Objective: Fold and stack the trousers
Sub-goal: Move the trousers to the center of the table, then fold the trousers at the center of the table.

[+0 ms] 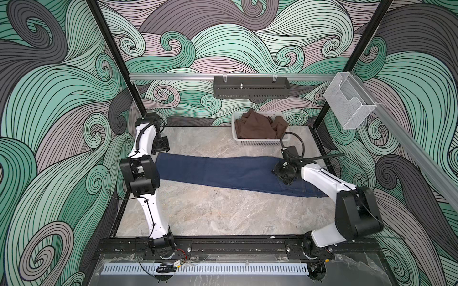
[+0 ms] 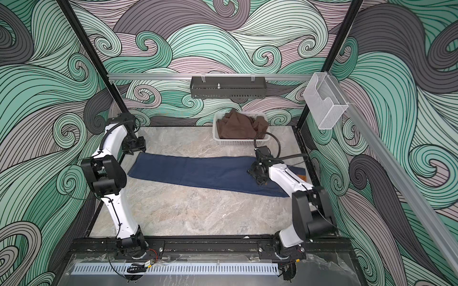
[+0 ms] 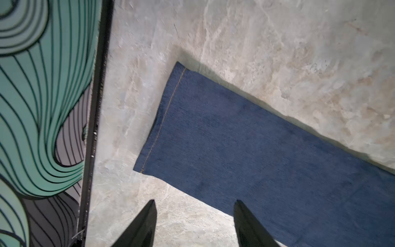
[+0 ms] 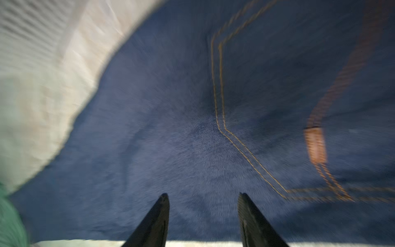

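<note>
– While both arms hang over the grey marbled tabletop [image 1: 210, 213], where do the long dark blue denim trousers [image 1: 223, 170] lie?

– Flat across it, folded lengthwise, one leg upon the other. The hem end points to the robot's left and the waist end to its right, where a tan patch [image 2: 302, 176] shows beside the right arm.

– And the left gripper [image 1: 162, 148]?

– It hovers over the far corner of the hem. In its wrist view the black fingers [image 3: 147, 222] stand apart with nothing between them. The hem's tan-orange stitching [image 3: 162, 119] lies ahead, untouched.

– The right gripper [image 1: 285, 173]?

– Low over the seat of the trousers, near the waist. Its wrist view is blurred, yet the jaws are plainly spread. Bare denim shows between them, and a double line of orange pocket stitching [image 4: 220, 85] lies just beyond. Whether the tips touch the cloth I cannot tell.

– Anything else on the table?

– A white slotted plastic basket [image 1: 257, 143] stands at the back edge, near the trousers but not touching them, with crumpled brown cloth [image 1: 255, 126] in it.
</note>
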Tool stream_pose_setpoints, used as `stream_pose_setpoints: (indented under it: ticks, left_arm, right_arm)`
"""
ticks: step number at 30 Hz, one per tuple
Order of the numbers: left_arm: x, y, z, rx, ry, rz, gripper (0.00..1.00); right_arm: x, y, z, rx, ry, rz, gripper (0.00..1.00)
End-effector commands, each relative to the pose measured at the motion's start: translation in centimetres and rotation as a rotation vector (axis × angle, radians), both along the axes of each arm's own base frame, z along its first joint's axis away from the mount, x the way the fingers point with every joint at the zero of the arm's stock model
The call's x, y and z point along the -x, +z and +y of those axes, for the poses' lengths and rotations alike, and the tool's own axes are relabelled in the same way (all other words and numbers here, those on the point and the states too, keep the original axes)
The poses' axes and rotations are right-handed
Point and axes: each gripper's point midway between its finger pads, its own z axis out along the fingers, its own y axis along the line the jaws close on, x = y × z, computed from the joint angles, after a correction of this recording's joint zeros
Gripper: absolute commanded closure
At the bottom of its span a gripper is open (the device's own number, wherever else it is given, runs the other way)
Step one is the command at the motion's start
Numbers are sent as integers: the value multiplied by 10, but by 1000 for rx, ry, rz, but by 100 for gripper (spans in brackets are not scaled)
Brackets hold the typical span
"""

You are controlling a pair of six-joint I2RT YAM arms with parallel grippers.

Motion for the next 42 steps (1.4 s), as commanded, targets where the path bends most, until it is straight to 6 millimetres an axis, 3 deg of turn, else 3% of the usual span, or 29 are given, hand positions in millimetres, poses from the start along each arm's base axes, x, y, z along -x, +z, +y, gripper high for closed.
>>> stream_pose_setpoints:
  ticks: [1,5,11,20,33,42]
  left_arm:
    - [2,19,-12,67,34,-63,39]
    - [10,23,-4,65,62,-70,39]
    - [12,30,7,127,80,-128,39]
    - [29,-24,3,239,65,42,39]
    - [25,-84,-14,364,14,191,40]
    - [32,-110,-18,316,-18,278,41]
  right_arm:
    - [14,-36,-2,51,55,143,46]
    - [26,-53,-15,119,70,233,44]
    - [47,-51,-57,229,32,295,41]
    - [53,-46,-97,249,-14,302,40]
    - [46,-29,-97,230,-7,253,41]
    - [50,-27,-94,210,-11,248,41]
